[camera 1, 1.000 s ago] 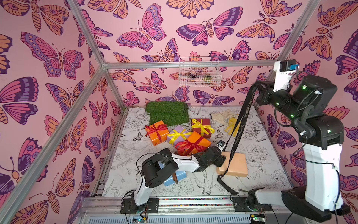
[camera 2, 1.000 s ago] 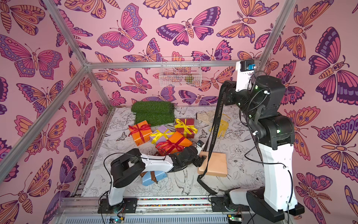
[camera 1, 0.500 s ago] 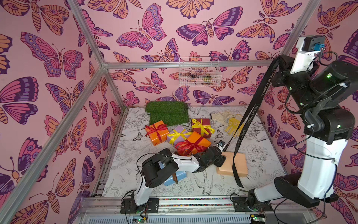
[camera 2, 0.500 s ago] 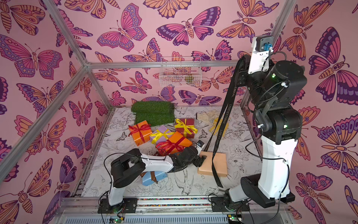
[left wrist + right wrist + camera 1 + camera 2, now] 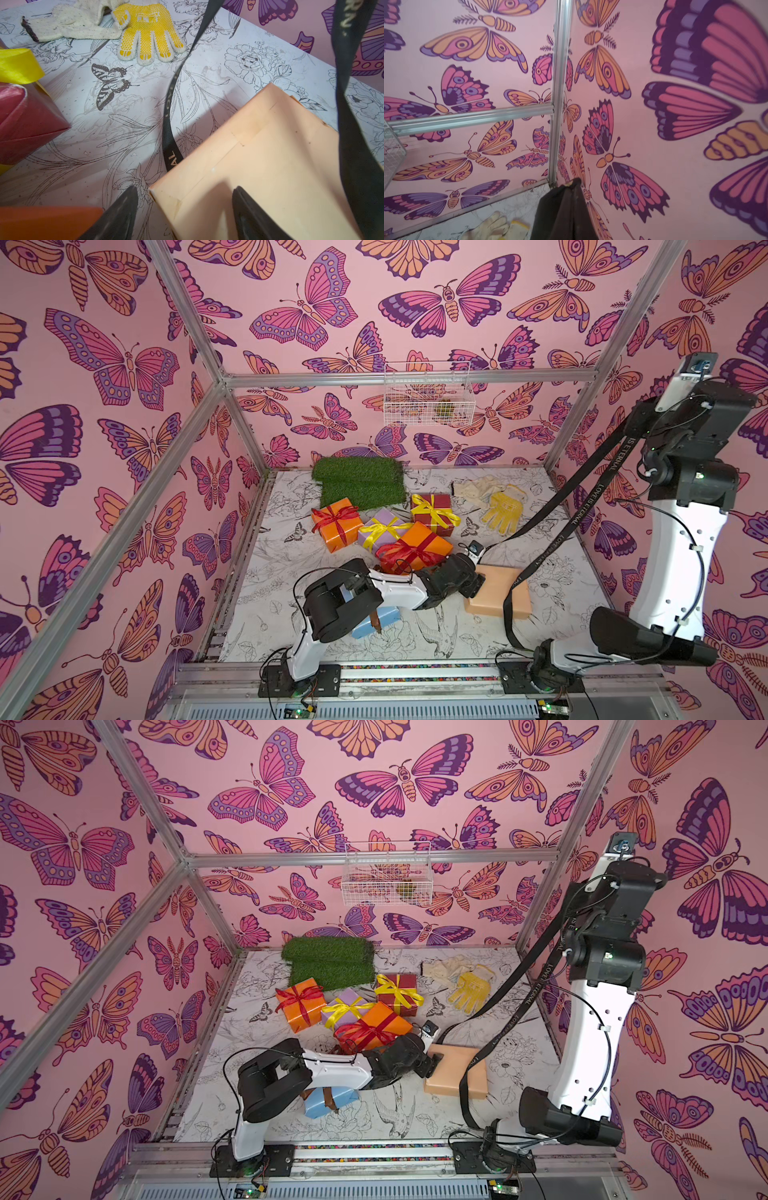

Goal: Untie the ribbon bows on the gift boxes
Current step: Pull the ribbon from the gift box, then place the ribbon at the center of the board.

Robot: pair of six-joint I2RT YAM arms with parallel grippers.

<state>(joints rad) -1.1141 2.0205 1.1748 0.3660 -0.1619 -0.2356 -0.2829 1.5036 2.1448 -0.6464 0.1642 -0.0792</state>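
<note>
The black satin ribbon with pale lettering (image 5: pixel 579 510) forms no bow. It runs in two strands from the flat peach paper-wrapped box (image 5: pixel 490 593) up to the right gripper (image 5: pixel 629 425), whose fingers are pressed together on it high beside the right-hand wall. One strand comes out from under the box's far edge. The other crosses the top face, and its tail hangs to the floor in front. By my judgement the knot is undone but the ribbon is not yet free of the box.

The left gripper (image 5: pixel 184 189) sits at the box's corner with its fingers apart. One is over the top face and one is beside the edge with floor showing between, so nothing is clamped.

Four tied parcels lie behind:
- the far orange glossy box (image 5: pixel 353 526) with a red bow (image 5: pixel 334 516)
- the lilac box (image 5: pixel 381 515) with a yellow bow (image 5: pixel 382 527)
- the dark red box (image 5: pixel 442 502) with a second yellow bow (image 5: pixel 434 514)
- the near orange box (image 5: pixel 413 533) with a second red bow (image 5: pixel 399 556)

The pale blue box (image 5: pixel 388 616) with a brown ribbon (image 5: pixel 376 622) lies under the left arm, and I cannot tell whether that ribbon is tied.

At most two of the six bows look opened, and four clearly remain. Further back are a yellow knitted glove (image 5: pixel 503 510) and a green turf mat (image 5: pixel 357 485).
</note>
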